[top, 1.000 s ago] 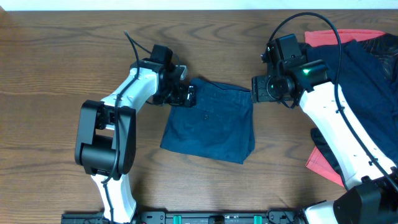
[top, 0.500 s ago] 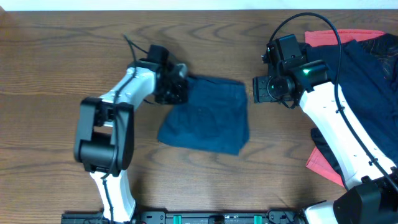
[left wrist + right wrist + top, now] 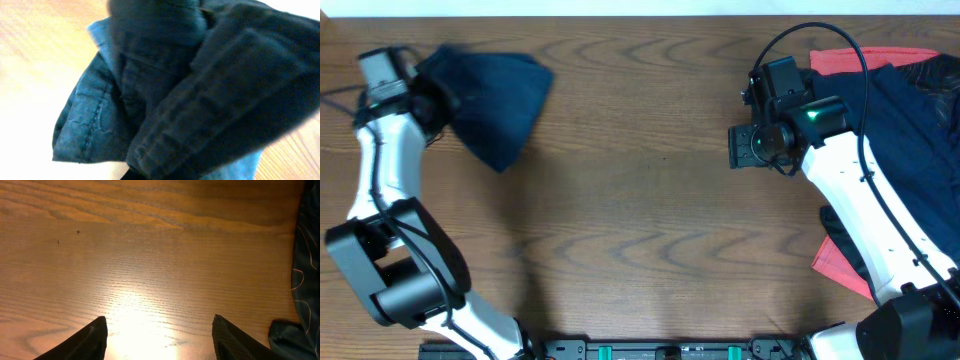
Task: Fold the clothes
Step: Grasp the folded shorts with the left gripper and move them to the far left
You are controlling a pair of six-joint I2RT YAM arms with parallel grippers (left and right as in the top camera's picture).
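Left pincer (image 3: pixel 422 92) of mine seems pressed together on the folded navy shorts (image 3: pixel 500 92). The cloth hides my fingers in the wrist view, so I judge this only from how the fabric bunches there. The shorts are near the far left corner of the table (image 3: pixel 640 230), well apart from the pile of clothes (image 3: pixel 910 130) on the right. My right pincer (image 3: pixel 160 340) is spread and holds nothing, well above bare wood.

I hold the shorts at one bunched side only, so the fold can fall open. The free end can also slide over the table edge if I put it down too far out.

The table is brown wood with strong grain, and the right wrist view shows a bright glare on it. Of the room I see only a pale strip behind the far edge.
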